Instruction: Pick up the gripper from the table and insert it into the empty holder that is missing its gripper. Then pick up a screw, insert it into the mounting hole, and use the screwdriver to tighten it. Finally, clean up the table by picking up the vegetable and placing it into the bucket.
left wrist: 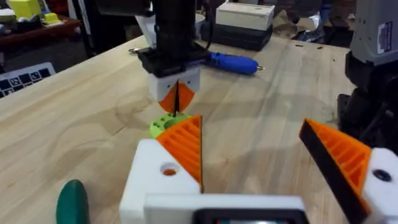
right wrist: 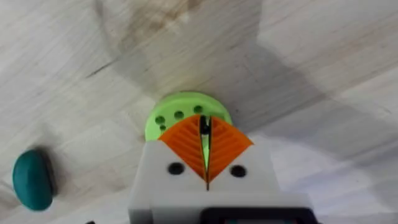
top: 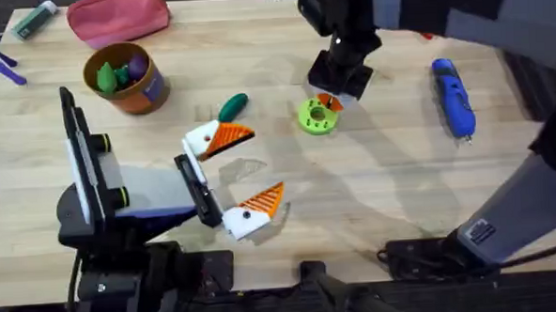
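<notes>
Your screwdriver [top: 453, 96] lies flat on the pale wood table [top: 391, 170] at your right, a chunky blue pen shape, long axis running away from you, thin metal bit toward the near edge. Your right gripper [right wrist: 206, 144] stands over the round green disc [right wrist: 180, 114], ribbed orange pads pinched on something small and dark. Your left gripper [top: 242, 169] rests spread wide, holding nothing. The smooth dark-green vegetable [top: 232, 106] lies just beyond your left gripper's orange pads, well to the right of the orange-brown bucket [top: 144, 91].
</notes>
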Controlling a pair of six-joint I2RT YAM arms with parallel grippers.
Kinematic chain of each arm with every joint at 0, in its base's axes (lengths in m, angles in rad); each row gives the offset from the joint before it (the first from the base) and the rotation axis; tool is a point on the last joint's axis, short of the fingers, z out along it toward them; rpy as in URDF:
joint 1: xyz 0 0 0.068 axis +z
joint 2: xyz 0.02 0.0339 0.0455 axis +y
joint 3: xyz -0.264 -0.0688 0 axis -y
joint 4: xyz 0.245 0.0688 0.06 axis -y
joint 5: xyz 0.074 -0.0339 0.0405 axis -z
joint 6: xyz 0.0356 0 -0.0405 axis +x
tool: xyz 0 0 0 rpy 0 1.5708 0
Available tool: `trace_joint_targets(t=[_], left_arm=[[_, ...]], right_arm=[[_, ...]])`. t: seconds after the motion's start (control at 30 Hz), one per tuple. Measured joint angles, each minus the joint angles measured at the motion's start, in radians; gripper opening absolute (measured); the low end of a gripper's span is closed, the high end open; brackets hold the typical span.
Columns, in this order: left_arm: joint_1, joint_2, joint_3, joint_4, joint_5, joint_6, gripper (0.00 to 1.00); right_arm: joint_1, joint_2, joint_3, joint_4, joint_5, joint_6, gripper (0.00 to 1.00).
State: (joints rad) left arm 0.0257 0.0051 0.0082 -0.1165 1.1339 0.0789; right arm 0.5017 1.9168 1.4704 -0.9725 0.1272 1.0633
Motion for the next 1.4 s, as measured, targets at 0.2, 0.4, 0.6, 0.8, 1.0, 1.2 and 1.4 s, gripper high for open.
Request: trace_joint_targets(t=[0.2,0.4,0.6,0.8,1.0,1.2,1.4], left_arm=[[0.0,0.0,0.0,0.0,0.0,0.0,0.988],[0.0,0.0,0.0,0.0,0.0,0.0,0.987],[0.0,0.0,0.0,0.0,0.0,0.0,0.987],[0.0,0.0,0.0,0.0,0.0,0.0,0.987],[0.0,0.0,0.0,0.0,0.0,0.0,0.988],[0.0,0.0,0.0,0.0,0.0,0.0,0.986],[0.0,0.0,0.0,0.0,0.0,0.0,0.985]], right_arm=[[0.02,-0.09,0.057,-0.083,0.024,-0.047,0.006],[0.044,-0.144,0.215,-0.2,0.057,-0.154,0.006],[0.085,-0.145,0.39,-0.271,0.067,-0.344,0.006],[0.155,-0.145,0.498,-0.282,0.067,-0.594,0.006],[0.211,-0.145,0.524,-0.285,0.037,-0.838,0.006],[0.306,-0.145,0.527,-0.29,-0.011,-1.029,0.006],[0.406,-0.145,0.583,-0.333,-0.028,-1.125,0.006]])
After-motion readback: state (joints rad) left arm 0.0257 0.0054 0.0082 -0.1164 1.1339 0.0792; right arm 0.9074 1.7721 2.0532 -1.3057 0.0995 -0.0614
